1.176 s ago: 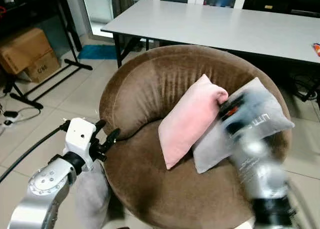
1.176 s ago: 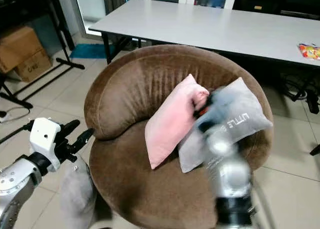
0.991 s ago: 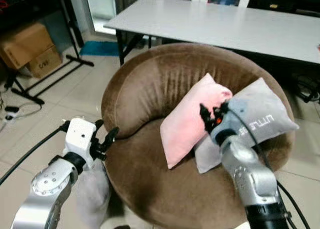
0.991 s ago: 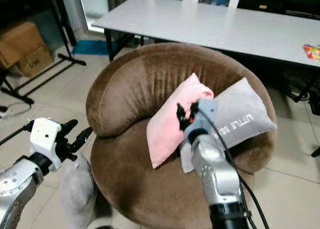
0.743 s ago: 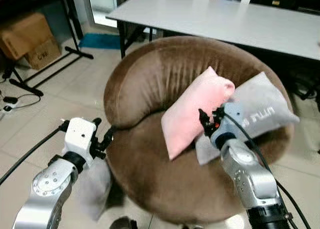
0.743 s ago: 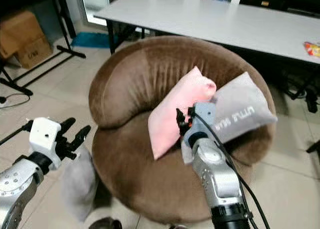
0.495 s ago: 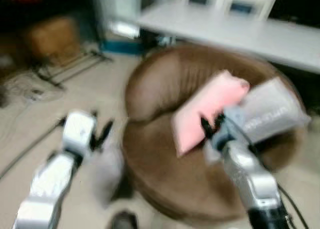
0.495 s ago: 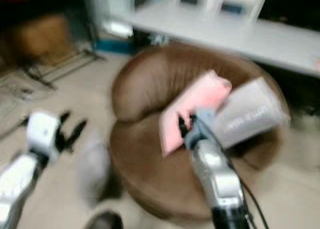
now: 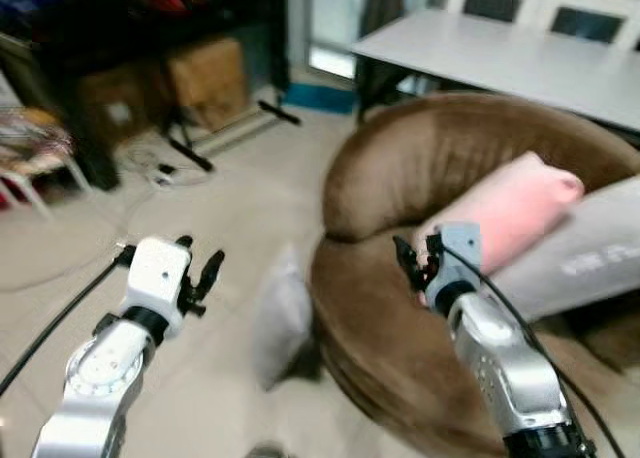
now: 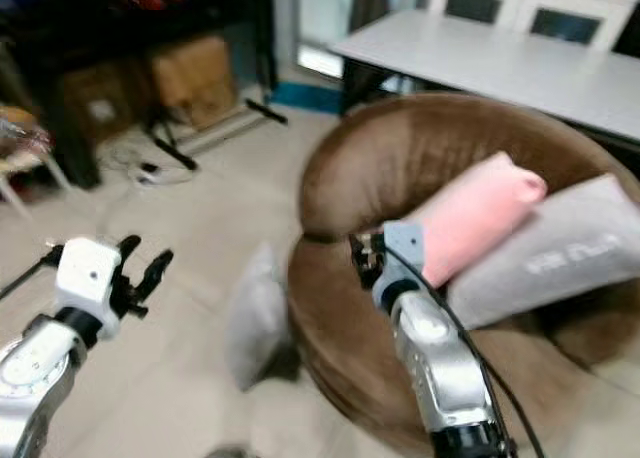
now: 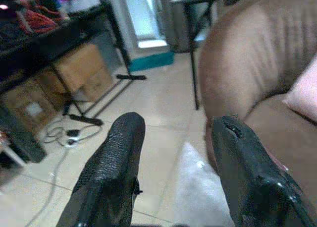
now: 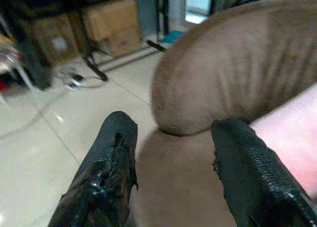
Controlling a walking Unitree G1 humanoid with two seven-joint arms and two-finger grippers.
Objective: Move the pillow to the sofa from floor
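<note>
Left gripper (image 9: pixel 198 270) fingers spread, empty, over the floor (image 9: pixel 200 208). Right gripper (image 9: pixel 412 258) also spread, over the sofa (image 9: pixel 420 168) seat. Grey pillow (image 9: pixel 283 318) on floor, leaning against sofa's left edge, long axis roughly upright.

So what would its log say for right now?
grey pillow: on floor beside sofa | left claw: open, empty | right claw: open, over seat

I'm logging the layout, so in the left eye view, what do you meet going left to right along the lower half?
Left gripper → grey pillow on the floor → right gripper → pink pillow → grey pillow on the sofa.
</note>
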